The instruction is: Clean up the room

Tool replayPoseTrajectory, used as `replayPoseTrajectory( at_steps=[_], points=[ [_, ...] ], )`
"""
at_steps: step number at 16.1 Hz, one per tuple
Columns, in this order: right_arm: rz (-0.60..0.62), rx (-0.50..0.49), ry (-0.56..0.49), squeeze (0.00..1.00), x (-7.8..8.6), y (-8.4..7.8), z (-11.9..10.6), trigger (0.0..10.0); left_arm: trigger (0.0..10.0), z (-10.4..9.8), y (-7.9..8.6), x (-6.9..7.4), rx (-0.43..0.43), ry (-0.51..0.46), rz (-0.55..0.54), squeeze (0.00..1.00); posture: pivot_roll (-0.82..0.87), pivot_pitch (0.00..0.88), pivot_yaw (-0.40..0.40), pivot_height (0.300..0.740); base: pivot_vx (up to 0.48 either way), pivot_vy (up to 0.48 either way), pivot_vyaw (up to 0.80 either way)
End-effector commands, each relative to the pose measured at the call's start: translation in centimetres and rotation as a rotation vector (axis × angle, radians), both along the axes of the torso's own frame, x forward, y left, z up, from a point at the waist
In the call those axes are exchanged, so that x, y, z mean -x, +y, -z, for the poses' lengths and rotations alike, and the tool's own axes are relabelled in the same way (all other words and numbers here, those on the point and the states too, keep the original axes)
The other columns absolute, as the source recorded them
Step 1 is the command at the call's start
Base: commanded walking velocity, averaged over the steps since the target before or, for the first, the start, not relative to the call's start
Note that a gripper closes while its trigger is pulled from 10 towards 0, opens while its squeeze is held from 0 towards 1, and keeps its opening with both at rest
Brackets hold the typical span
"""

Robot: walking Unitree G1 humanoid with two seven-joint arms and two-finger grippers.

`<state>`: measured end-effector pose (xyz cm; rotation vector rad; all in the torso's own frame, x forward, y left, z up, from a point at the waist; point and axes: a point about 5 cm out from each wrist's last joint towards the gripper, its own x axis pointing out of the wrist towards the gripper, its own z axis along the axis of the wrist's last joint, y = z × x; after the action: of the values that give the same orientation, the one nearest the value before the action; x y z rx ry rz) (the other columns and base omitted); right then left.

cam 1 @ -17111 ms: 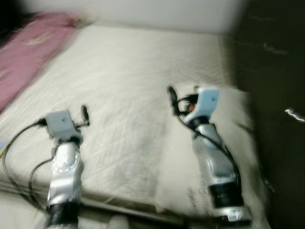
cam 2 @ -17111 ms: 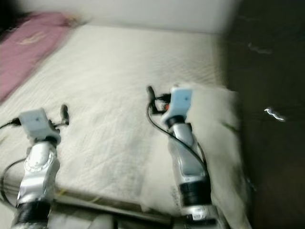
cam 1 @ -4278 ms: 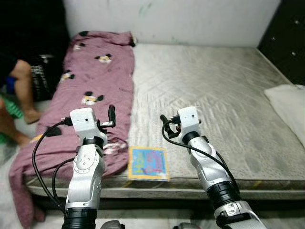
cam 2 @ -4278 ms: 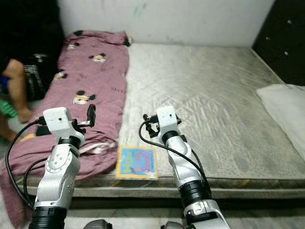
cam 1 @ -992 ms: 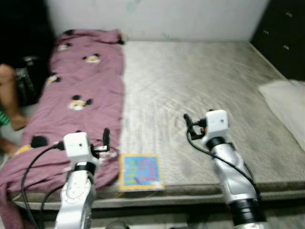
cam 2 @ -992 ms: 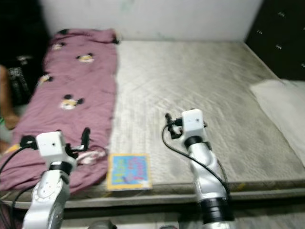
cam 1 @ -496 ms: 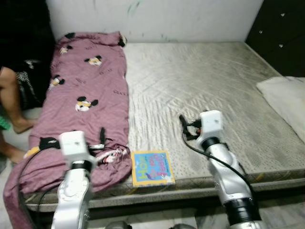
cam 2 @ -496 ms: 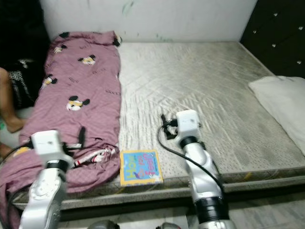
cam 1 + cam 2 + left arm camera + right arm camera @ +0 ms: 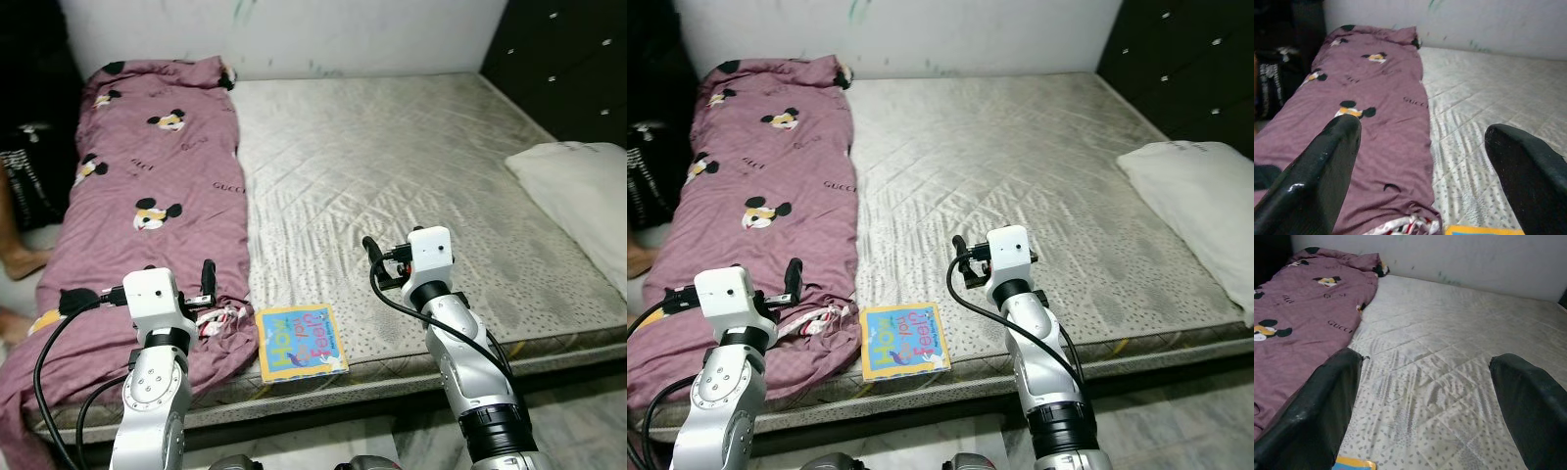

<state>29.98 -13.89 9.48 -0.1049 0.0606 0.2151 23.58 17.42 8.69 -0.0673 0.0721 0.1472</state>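
A colourful children's book lies flat at the mattress's front edge, beside a bunched corner of the purple Mickey Mouse blanket. That blanket covers the left strip of the grey quilted mattress. A white pillow rests on the bed's right edge. My left gripper is held up over the blanket's near corner, left of the book, open and holding nothing. My right gripper hovers open over bare mattress, right of the book. In the wrist views both the left gripper and the right gripper have their fingers spread wide.
A dark studded headboard stands at the bed's far right. A person's foot and a black bag are on the floor to the left. A white wall runs behind the bed. Tiled floor lies at the front right.
The whole view has swung slightly right, so the bed and the person's leg have slid left in the picture. Both arms keep their raised pose. Book, blanket and pillow lie as before.
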Motion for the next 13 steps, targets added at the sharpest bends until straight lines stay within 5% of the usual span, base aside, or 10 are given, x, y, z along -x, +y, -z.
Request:
replayPoseTrajectory(
  at_steps=[1,5,13],
  points=[
    [-0.006,-0.002,0.009,0.0,-0.06,0.13,0.01,10.0,10.0,0.06,0.06,-0.04,-0.002,0.013,-0.002,0.0,-0.03,0.0,-0.012,0.74,0.0,0.0,0.0],
    [-0.005,0.004,0.016,0.0,0.08,0.04,0.12,10.0,10.0,0.17,-0.11,-0.1,0.019,0.016,0.009,0.0,-0.03,0.0,-0.012,0.74,0.0,0.36,-0.24],
    [-0.012,0.013,0.019,0.0,-0.03,0.15,0.1,10.0,10.0,-0.07,-0.2,-0.17,0.009,0.009,0.01,0.0,-0.03,0.0,-0.017,0.74,0.0,0.0,0.0]
  ],
)
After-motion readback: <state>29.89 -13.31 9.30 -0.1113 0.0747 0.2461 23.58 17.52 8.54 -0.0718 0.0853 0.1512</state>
